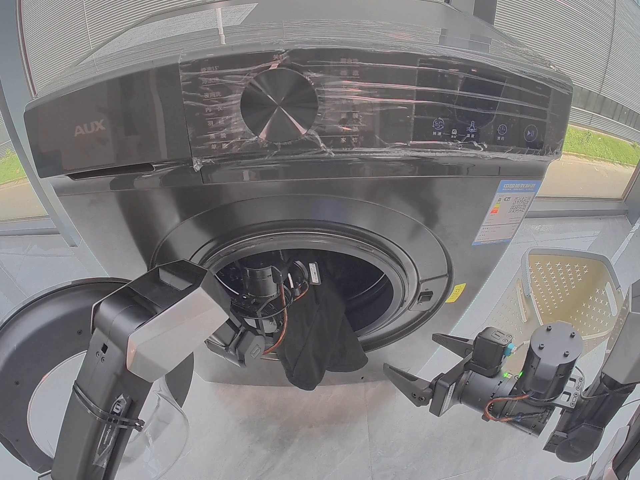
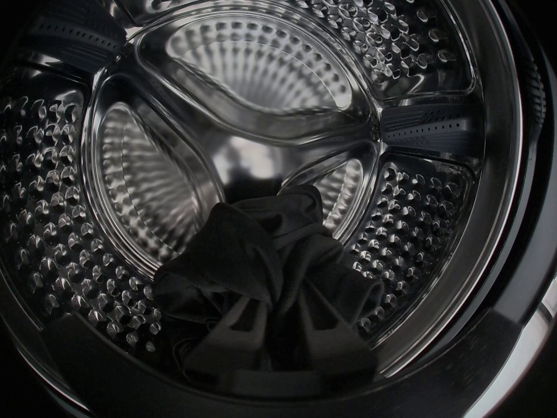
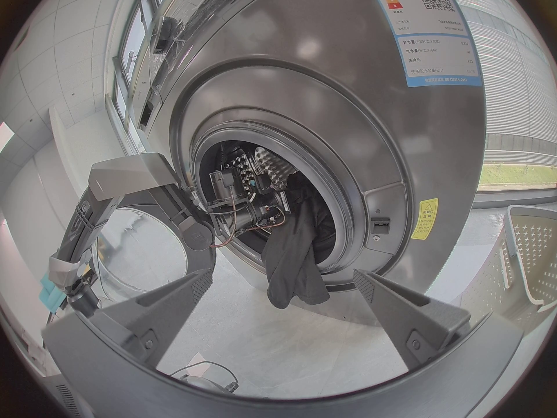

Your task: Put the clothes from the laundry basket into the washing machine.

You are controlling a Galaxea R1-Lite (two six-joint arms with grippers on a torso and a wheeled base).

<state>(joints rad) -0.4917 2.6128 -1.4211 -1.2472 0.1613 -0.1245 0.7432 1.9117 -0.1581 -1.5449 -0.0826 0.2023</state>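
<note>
A grey washing machine [image 1: 427, 235] stands in front of me with its round opening uncovered. A black garment [image 1: 320, 341] hangs out over the lower rim of the opening, and its other end lies bunched inside the steel drum [image 2: 261, 71]. My left arm is in the opening. In the left wrist view my left gripper [image 2: 284, 297] is slightly open at the bunched black garment [image 2: 243, 251], low in the drum. My right gripper [image 1: 413, 356] hovers open and holds nothing, above the floor in front of the machine's lower right. The black garment [image 3: 293, 262] lies beyond my right gripper [image 3: 278, 277].
The machine's door [image 1: 33, 355] is swung wide open at the left, behind my left arm. A white perforated laundry basket [image 1: 573, 288] stands on the floor to the right of the machine, beside my right arm. Pale floor stretches in front of the machine.
</note>
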